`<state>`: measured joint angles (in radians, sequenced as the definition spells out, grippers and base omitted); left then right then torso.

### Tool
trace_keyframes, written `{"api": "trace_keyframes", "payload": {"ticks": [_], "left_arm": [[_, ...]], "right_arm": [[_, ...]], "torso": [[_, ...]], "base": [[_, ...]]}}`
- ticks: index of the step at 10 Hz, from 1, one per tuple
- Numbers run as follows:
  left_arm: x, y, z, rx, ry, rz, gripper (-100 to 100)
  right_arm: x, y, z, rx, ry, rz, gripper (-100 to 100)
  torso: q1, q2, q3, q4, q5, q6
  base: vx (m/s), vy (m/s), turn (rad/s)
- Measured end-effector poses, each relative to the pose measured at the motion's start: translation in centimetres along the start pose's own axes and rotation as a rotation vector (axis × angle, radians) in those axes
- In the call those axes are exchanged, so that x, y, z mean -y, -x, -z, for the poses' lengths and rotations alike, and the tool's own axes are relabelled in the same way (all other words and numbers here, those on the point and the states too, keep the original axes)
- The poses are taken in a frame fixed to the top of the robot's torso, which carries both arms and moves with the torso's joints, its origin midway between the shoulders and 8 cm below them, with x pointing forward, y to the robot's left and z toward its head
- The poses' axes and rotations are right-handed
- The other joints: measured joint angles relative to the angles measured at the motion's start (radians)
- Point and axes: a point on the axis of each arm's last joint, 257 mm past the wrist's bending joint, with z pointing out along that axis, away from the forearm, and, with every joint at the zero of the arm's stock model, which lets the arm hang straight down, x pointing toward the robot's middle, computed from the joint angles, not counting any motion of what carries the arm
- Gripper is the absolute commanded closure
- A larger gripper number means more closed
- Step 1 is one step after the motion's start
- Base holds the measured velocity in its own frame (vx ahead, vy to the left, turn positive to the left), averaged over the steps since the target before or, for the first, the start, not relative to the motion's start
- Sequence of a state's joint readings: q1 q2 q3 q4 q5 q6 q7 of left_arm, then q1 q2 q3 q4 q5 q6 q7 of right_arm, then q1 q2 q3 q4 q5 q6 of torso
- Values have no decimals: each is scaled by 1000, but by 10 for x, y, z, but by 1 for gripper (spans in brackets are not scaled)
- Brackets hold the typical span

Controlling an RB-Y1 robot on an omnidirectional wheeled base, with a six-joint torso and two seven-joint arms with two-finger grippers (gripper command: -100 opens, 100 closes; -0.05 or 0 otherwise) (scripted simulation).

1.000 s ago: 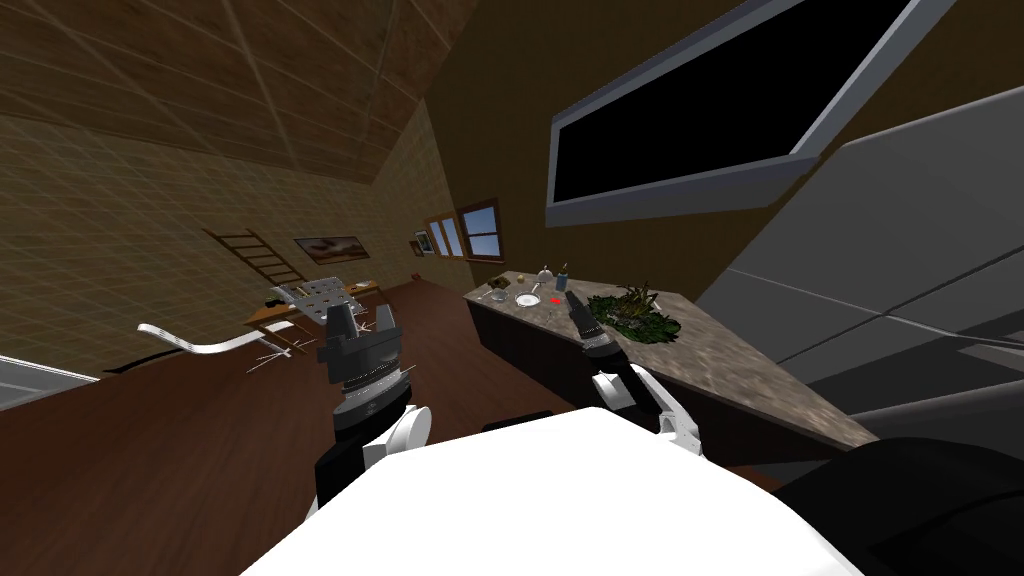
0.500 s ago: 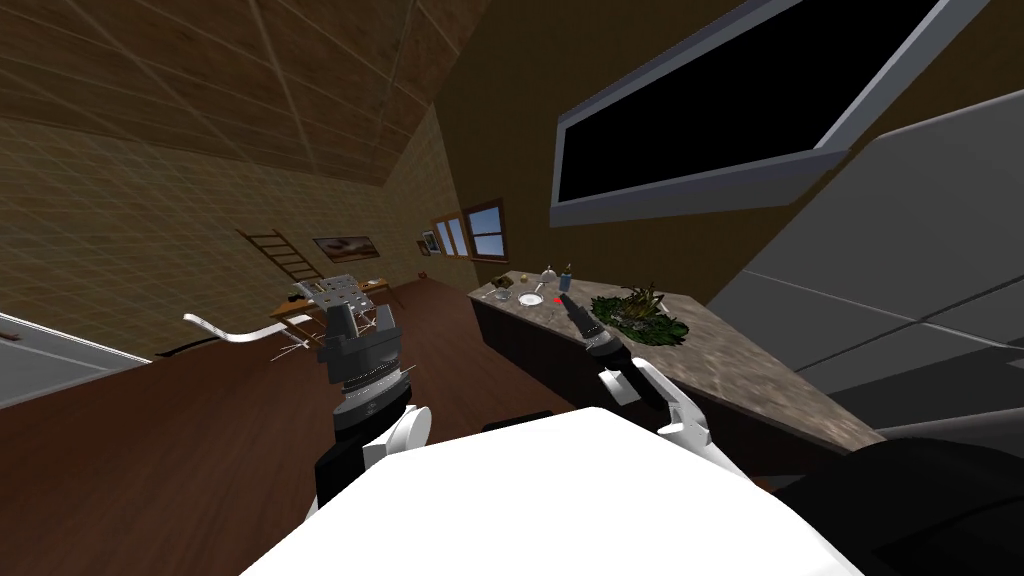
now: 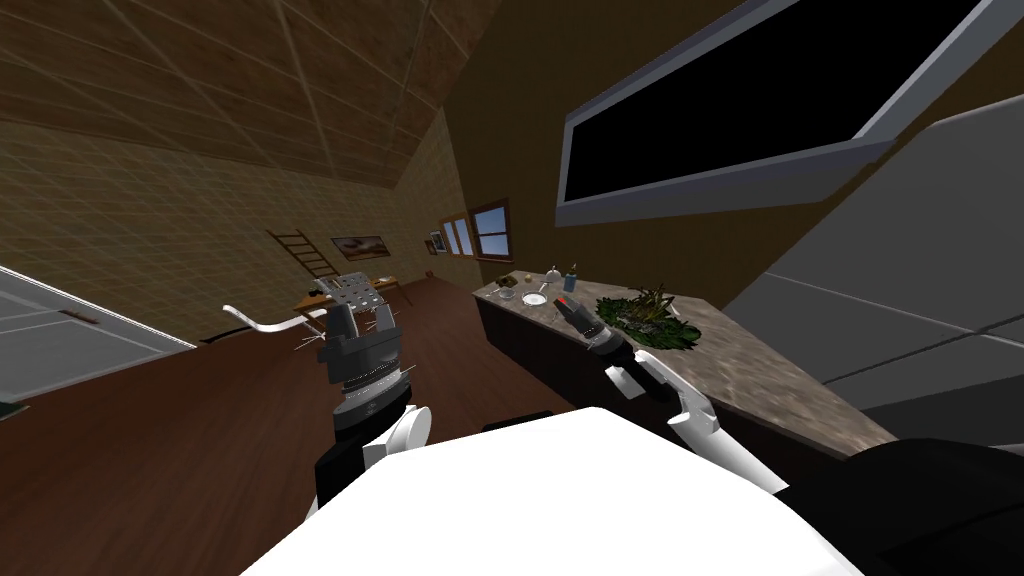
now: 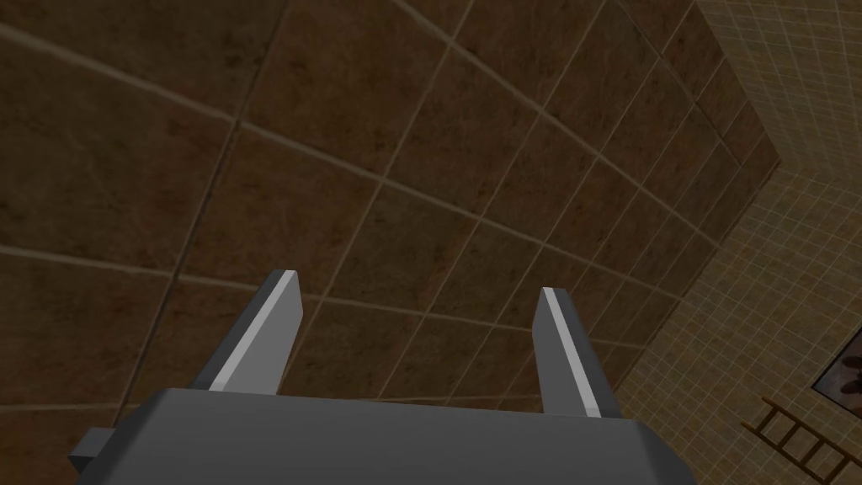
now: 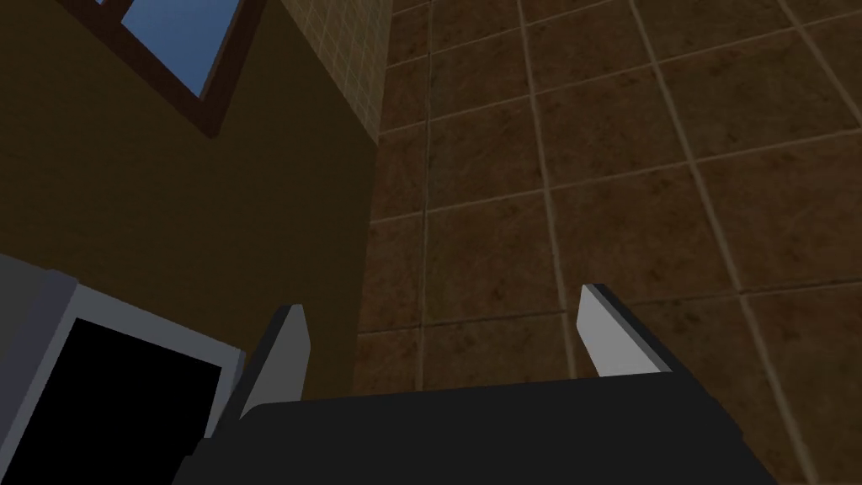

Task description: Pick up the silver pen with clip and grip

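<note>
Since a second ago my body has turned, shifting the whole view. Left gripper (image 4: pixel 417 282) and right gripper (image 5: pixel 442 299) point upward, fingers spread, empty, the right one beside the stone counter (image 3: pixel 720 365).

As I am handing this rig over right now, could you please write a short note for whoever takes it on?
Left pincer: open, empty, raised over the floor.
Right pincer: open, empty, raised by the counter's front edge.
Pen: too small to pick out; probably near the white plate at the counter's far end, past the plant.
Done: nothing grasped yet.
Left: locate the pen, reach, close on it, lift.
</note>
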<state>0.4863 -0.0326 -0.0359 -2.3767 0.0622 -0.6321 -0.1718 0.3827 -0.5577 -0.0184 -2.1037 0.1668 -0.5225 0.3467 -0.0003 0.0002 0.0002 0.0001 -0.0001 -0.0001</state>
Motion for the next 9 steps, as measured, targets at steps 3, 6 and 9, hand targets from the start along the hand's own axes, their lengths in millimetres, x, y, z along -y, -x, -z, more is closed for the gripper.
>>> {"api": "trace_keyframes", "payload": {"ticks": [3, 6, 9], "left_arm": [[0, 0, 0, 0, 0, 0, 0], [0, 0, 0, 0, 0, 0, 0], [0, 0, 0, 0, 0, 0, 0]], "right_arm": [[-1, -9, 1, -76, 49, 132, -100], [1, -21, 5, -166, 107, 285, -100], [5, -35, 12, -252, 167, 420, -100]], "torso": [[0, -1, 0, 0, 0, 0], [1, -2, -1, 0, 0, 0], [1, -2, -1, 0, 0, 0]], "base": [[0, 7, 93], [13, 8, 55], [25, 13, 67]]}}
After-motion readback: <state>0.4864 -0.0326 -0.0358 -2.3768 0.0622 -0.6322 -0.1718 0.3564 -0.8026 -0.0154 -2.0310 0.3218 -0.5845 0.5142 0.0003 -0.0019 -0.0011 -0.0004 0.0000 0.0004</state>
